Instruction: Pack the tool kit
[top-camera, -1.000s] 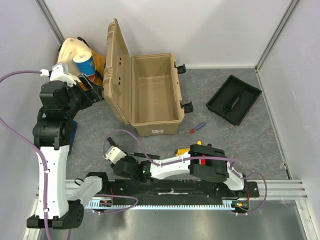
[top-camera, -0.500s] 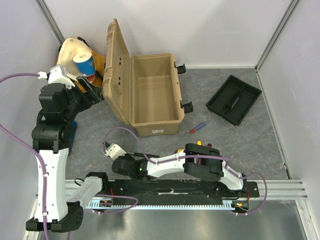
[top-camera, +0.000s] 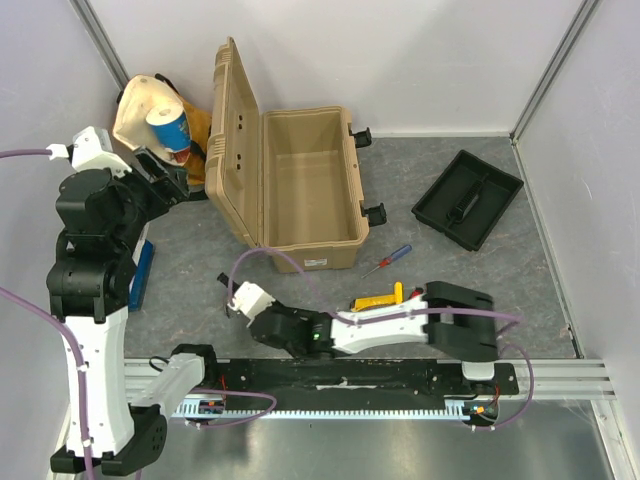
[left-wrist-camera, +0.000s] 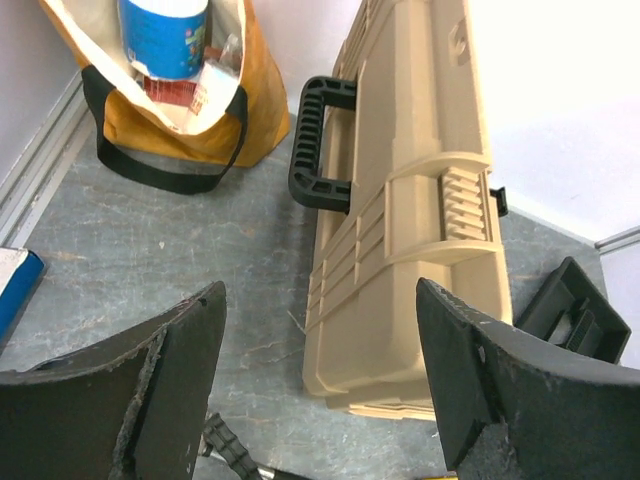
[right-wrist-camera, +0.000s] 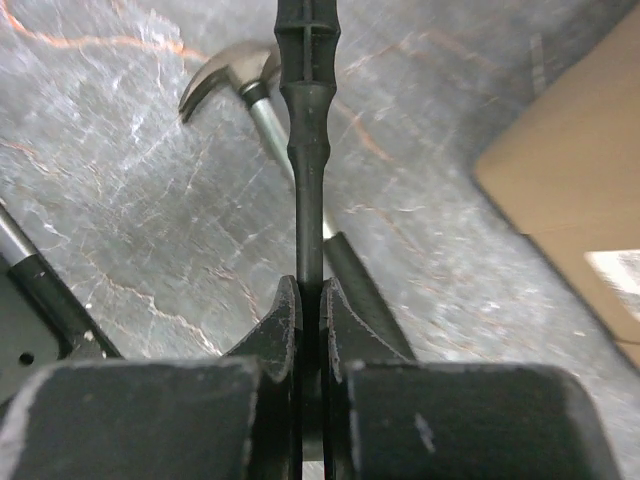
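Biggest worry for us is the toolbox (top-camera: 305, 190). It sits open with the lid stood up on its left side, and the left gripper (left-wrist-camera: 320, 292) hangs facing the outside of that lid, jaws spread and empty, so a nudge there could tip the lid over the opening. The tray (top-camera: 492, 188) lies well apart on the right, out of harm's way. Next is the right gripper (right-wrist-camera: 312, 290), which is clenched tight on a thin black bar (right-wrist-camera: 308, 150) that sticks straight out past the fingertips, and honestly we can't tell which tool that bar belongs to. The pinch looks like it's on a narrow edge only, so we reckon it could twist or slide out on a lift. The tan wall is also close by in the wrist view, so a low carry might clip it. The hammer (right-wrist-camera: 228, 75) lies on the mat (right-wrist-camera: 120, 200), with its head up and left of the jaws. Its shaft slants down behind the bar and under the fingers, so as far as we can see the jaws aren't around it, and it might get dragged. The yellow tool (top-camera: 378, 298) sits just beside the forearm and the screwdriver (top-camera: 388, 259) lies near the box front, so a careless swing could sweep both.
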